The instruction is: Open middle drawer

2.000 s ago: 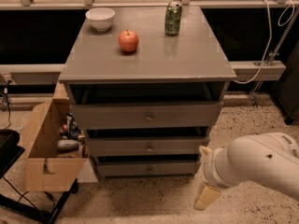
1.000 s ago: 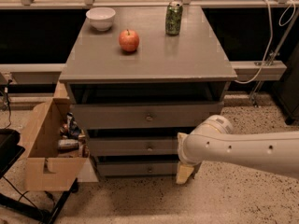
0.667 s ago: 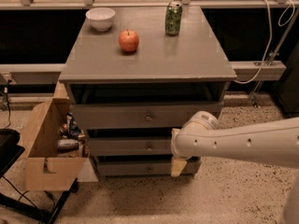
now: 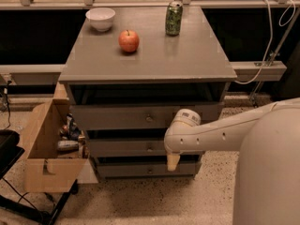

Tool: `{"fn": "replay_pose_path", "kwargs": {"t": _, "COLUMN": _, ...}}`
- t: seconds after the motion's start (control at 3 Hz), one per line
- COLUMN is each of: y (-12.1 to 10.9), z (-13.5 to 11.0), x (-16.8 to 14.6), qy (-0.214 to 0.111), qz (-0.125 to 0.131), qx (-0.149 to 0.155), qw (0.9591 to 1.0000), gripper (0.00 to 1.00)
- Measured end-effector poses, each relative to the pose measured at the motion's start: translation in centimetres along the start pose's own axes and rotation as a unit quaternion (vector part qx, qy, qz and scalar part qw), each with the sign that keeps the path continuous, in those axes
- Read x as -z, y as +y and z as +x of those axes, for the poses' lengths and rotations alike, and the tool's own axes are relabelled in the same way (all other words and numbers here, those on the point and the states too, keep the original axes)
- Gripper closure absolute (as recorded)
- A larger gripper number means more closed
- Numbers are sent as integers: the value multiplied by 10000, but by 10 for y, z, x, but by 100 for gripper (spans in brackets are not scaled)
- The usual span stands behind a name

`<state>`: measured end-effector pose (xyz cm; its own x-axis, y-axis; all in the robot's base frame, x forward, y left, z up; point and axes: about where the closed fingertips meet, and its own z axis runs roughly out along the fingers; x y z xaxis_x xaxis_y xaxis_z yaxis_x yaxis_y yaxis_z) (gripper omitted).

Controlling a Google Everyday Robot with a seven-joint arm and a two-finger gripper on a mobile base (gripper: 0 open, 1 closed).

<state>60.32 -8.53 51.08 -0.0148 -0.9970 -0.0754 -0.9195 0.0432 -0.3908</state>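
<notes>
The grey cabinet (image 4: 150,60) has three drawers stacked in its front. The middle drawer (image 4: 117,148) is a flat grey front with a small round knob (image 4: 149,149) at its centre, and it sits about flush with the drawers above and below. My white arm reaches in from the right, its wrist (image 4: 183,123) in front of the cabinet. The cream-coloured gripper (image 4: 172,162) hangs downward just right of the knob. It covers the right part of the middle drawer, and its tip is over the bottom drawer (image 4: 126,169).
On the cabinet top stand a white bowl (image 4: 100,18), a red apple (image 4: 128,41) and a green can (image 4: 173,18). An open cardboard box (image 4: 44,149) with clutter stands against the cabinet's left side. Cables (image 4: 269,41) hang at the right. The floor is speckled.
My arm has swung left from beside the cabinet's lower right corner to in front of the drawers. The gripper now hangs close to the middle drawer's knob. The drawers have not moved.
</notes>
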Motion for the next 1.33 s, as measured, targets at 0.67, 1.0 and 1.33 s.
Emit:
{"fn": "replay_pose_path", "kwargs": {"t": 0.67, "y": 18, "z": 26, "x": -14, "qy": 389, "qz": -198, "qx": -111, "qw": 9990, "gripper": 0}}
{"fn": "replay_pose_path", "kwargs": {"t": 1.0, "y": 17, "z": 22, "x": -18, "qy": 394, "qz": -217, "qx": -44, "qw": 9990, "gripper": 0}}
{"fn": "replay_pose_path", "kwargs": {"t": 1.33, "y": 17, "z": 23, "x": -38, "qy": 333, "qz": -259, "qx": -61, "qw": 9991, "gripper": 0}}
